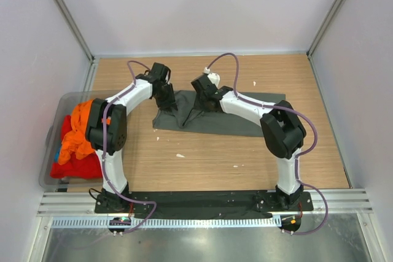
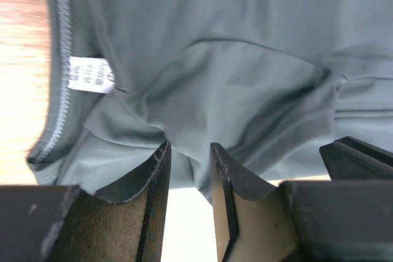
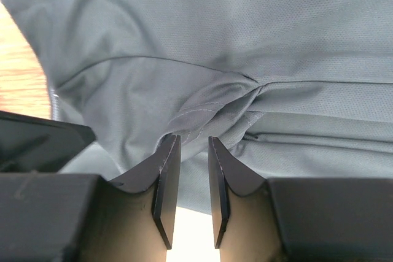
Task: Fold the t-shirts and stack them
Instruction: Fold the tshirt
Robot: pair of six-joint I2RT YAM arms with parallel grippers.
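The dark grey-green t-shirt (image 1: 245, 118) lies across the far middle of the wooden table, its left end rumpled on the wood. My left gripper (image 1: 169, 104) and right gripper (image 1: 198, 107) stand close together at that left end. In the left wrist view the gripper (image 2: 189, 146) has its jaws part open above the shirt (image 2: 245, 41), near the collar and its white label (image 2: 91, 73). In the right wrist view the gripper (image 3: 188, 139) is part open over a stitched fold of the shirt (image 3: 245, 29). Orange (image 1: 80, 127), red (image 1: 77, 165) and blue (image 1: 58, 151) shirts lie in the bin.
The translucent grey plastic bin (image 1: 52, 124) stands at the table's left edge. Small white scraps (image 1: 180, 155) lie on the wood in front of the shirt. White walls with metal posts close in the back and sides. The other gripper shows at each wrist view's edge (image 2: 356, 157) (image 3: 37, 139).
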